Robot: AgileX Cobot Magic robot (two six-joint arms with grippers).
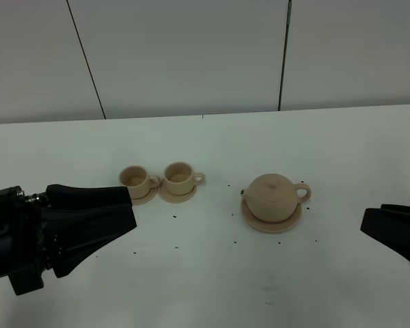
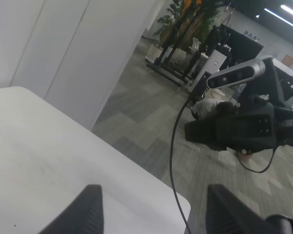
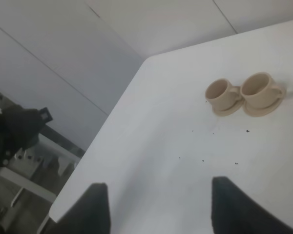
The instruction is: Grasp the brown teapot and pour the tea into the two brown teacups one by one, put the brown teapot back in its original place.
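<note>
The brown teapot [image 1: 272,196] sits upright on its wide saucer [image 1: 287,225], right of the table's middle, lid on. Its loop handle [image 1: 303,193] points toward your right gripper [image 3: 160,208] and its short spout toward the cups. That gripper's jaws stand wide apart and empty, well short of the pot, so the reach comes first. I'd come in level from the handle side, put one finger through the loop and close squarely, because a squat round body gives flat jaws nothing to hold. The glaze looks smooth and matte, probably slippery, and the domed, knobbed lid may slide off when you tip.

The nearer teacup [image 1: 179,175] and the farther teacup [image 1: 134,179] are small, of the same beige-tan ceramic. Each stands on a little saucer, and the two saucers are touching. Their mouths are wide, but pour slowly.

The left gripper [image 2: 154,213] is parted too, holding nothing, beside the farther teacup over the pale, dark-speckled table [image 1: 212,280]
</note>
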